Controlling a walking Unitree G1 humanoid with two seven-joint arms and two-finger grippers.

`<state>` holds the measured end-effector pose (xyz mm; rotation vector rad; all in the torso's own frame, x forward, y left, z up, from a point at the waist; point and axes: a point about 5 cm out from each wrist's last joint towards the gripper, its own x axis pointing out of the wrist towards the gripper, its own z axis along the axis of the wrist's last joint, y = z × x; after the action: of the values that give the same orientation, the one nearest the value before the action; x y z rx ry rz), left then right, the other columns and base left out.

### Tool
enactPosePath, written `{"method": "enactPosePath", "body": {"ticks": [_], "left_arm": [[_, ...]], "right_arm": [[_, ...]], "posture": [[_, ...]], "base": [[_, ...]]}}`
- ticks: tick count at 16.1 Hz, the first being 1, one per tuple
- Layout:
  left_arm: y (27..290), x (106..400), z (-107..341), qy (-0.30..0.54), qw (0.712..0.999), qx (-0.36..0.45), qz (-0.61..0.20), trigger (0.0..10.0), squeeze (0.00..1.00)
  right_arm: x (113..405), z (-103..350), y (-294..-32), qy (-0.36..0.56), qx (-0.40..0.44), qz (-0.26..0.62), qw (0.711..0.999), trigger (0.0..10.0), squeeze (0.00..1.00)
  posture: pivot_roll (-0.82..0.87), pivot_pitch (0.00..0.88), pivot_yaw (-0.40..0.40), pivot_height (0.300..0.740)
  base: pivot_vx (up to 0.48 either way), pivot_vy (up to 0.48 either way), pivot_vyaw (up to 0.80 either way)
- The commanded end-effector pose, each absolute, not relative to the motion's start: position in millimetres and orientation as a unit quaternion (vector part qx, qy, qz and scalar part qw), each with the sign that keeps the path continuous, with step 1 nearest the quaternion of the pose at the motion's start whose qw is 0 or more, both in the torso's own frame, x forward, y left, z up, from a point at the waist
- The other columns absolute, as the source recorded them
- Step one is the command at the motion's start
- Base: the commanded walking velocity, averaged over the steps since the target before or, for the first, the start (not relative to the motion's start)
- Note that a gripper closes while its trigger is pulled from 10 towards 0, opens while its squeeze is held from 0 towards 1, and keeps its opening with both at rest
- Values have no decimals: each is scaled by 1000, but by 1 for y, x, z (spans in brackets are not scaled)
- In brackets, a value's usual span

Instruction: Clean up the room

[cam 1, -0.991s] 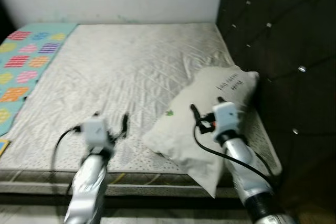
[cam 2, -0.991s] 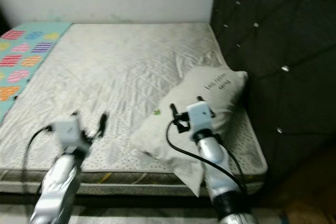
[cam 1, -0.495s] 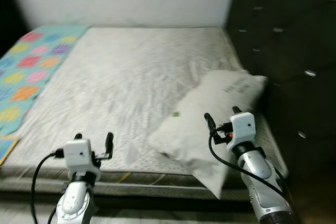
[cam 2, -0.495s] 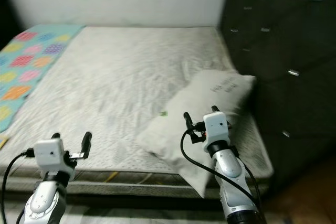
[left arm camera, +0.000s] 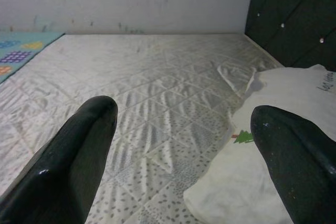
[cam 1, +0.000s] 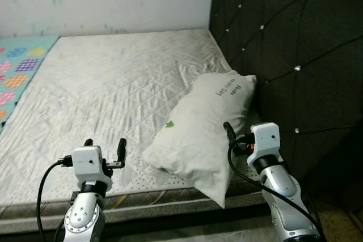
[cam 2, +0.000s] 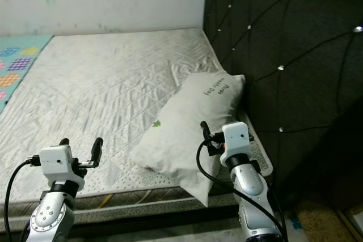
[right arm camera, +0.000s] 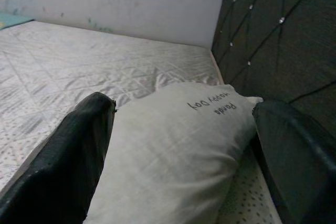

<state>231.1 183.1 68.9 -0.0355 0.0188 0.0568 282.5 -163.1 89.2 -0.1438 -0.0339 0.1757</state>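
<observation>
Right wrist view: spread right end effector (right arm camera: 184, 156) before pillow (right arm camera: 173, 150) lettered "Panda Happy Day".

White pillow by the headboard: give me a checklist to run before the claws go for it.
1. Right claw open wide enough to span the white printed pillow: not ok, the pillow is far wider than the gap between its fingers.
2. Left claw open: ok.
3. Either claw touching the pillow: not ok, both short of it.
4. Pillow free of other things: ok, it lies alone on the grey quilted mattress.
5. Room beside the dark tufted headboard: cannot tell, the pillow's far end sits close to it.
6. Pillow corner overhanging the mattress edge: ok to grip.
</observation>
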Motion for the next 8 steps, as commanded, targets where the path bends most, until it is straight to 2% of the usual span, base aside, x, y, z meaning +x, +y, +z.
{"method": "enactPosePath", "body": {"ticks": [1, 8], "left_arm": [[186, 232, 72, 5, 999, -15, 34, 10000, 0], [189, 229, 71, 7, 999, -19, 46, 10000, 0]], "right_arm": [[283, 94, -165, -23, -72, 82, 994, 10000, 0], [277, 93, -167, -18, -71, 74, 995, 10000, 0]], "posture": [[-134, 0, 72, 740], [-148, 0, 72, 740]], "base": [[0, 0, -800], [0, 0, -800]]}}
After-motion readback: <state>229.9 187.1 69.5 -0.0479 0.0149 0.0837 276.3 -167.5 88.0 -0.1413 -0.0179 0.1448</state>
